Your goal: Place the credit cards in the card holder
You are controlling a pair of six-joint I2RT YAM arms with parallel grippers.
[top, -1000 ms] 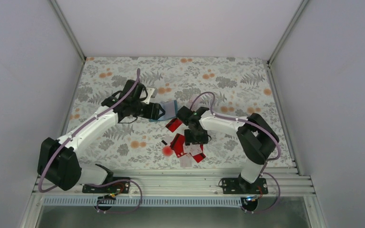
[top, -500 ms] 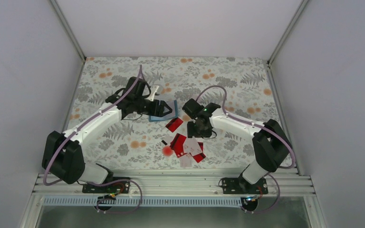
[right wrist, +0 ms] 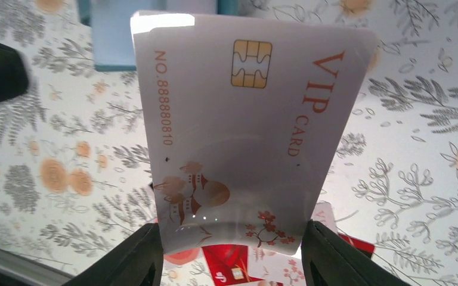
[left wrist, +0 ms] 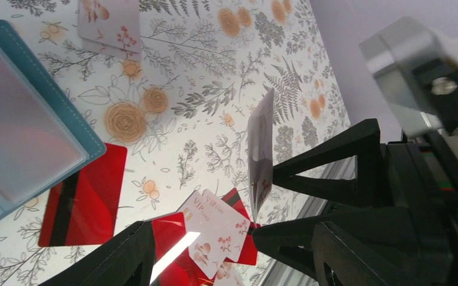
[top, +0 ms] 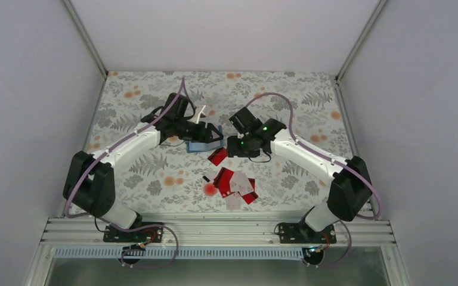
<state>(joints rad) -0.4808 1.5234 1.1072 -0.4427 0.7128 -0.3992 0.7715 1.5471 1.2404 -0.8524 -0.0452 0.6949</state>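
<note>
The teal card holder (top: 201, 146) lies on the floral table, partly under my left gripper (top: 210, 133). In the left wrist view the holder (left wrist: 12, 119) sits at upper left, apart from the left gripper (left wrist: 232, 231), which is open and empty. My right gripper (top: 234, 147) is shut on a white VIP card (right wrist: 244, 131), upright just right of the holder (right wrist: 114, 43). The same card shows edge-on in the left wrist view (left wrist: 261, 155). One red card (top: 217, 156) lies beside the holder. Several red and white cards (top: 237, 186) lie piled nearer the front.
A small round red blob (top: 210, 189) and a tiny black piece (top: 206, 178) lie left of the pile. Another white card (left wrist: 108, 24) lies on the table beyond the holder. The metal rail (top: 214, 226) runs along the near edge.
My right gripper has risen from the pile and moved up-left toward the holder with the white card. My left gripper has shifted right, and the holder has stayed flat on the table.
</note>
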